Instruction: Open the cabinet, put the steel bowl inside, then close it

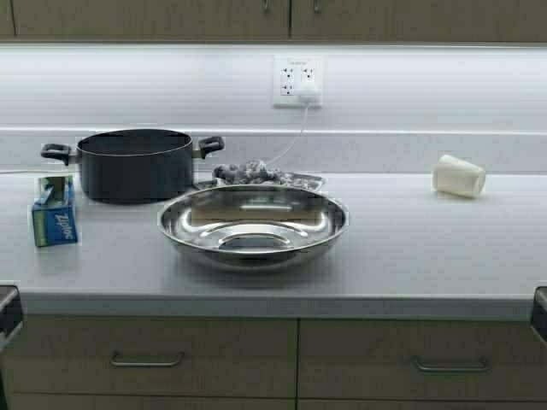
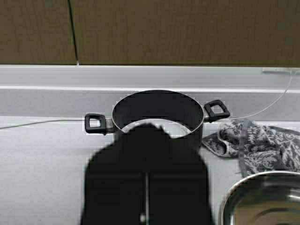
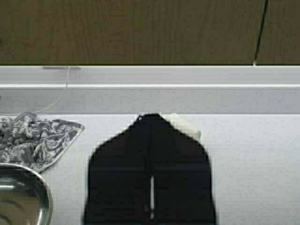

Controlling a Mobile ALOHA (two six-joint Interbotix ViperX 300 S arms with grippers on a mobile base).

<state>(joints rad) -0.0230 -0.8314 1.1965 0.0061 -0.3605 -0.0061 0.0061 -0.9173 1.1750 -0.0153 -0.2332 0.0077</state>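
Grey worktop (image 1: 410, 256) is carrying the bowl (image 1: 253, 224) centrally, near edge, under the closed cabinet (image 1: 273, 19). Left tool (image 2: 146, 136) and right tool (image 3: 151, 123) are seemingly pressed together.

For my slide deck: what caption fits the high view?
Steel bowl on the countertop beside a black pot, cabinet doors closed above.

Steel bowl (image 1: 253, 225) mid-counter, pot (image 1: 133, 164) behind-left, cup (image 1: 459, 176) far right.
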